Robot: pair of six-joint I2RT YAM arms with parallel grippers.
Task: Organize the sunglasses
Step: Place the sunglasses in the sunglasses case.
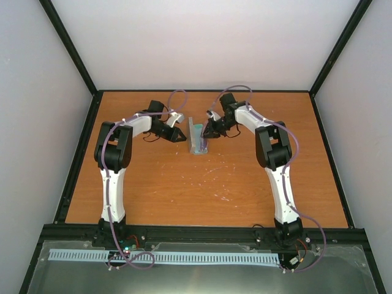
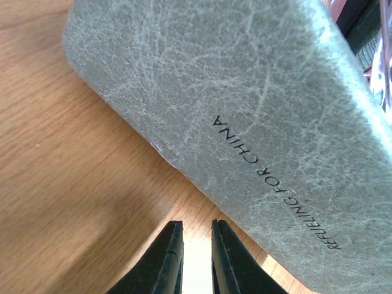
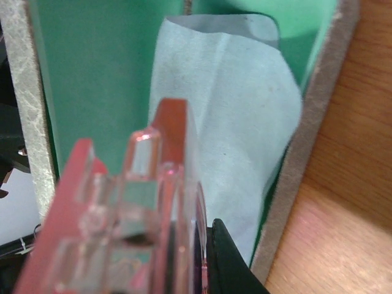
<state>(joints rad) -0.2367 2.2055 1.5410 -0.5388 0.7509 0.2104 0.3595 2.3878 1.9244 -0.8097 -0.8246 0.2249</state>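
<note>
The grey case (image 1: pixel 197 139) stands open on edge at mid-table. Its marbled grey outside (image 2: pixel 245 104) fills the left wrist view. My left gripper (image 1: pixel 181 136) sits just left of it. Its jaws (image 2: pixel 197 229) are a narrow gap apart with nothing between them, close to the case's lower edge. My right gripper (image 1: pixel 210 130) is at the case's open side and is shut on the sunglasses (image 3: pixel 122 202), whose translucent pink-red frame is blurred and close before the teal lining (image 3: pixel 92 73). One black fingertip (image 3: pixel 229 260) shows; the other is hidden behind the frame.
A light blue-grey cloth (image 3: pixel 226 110) lies inside the case against the lining. The case's grey rim (image 3: pixel 306 153) borders bare wooden table (image 1: pixel 202 184). Black frame rails (image 1: pixel 202 233) edge the table, with white walls beyond.
</note>
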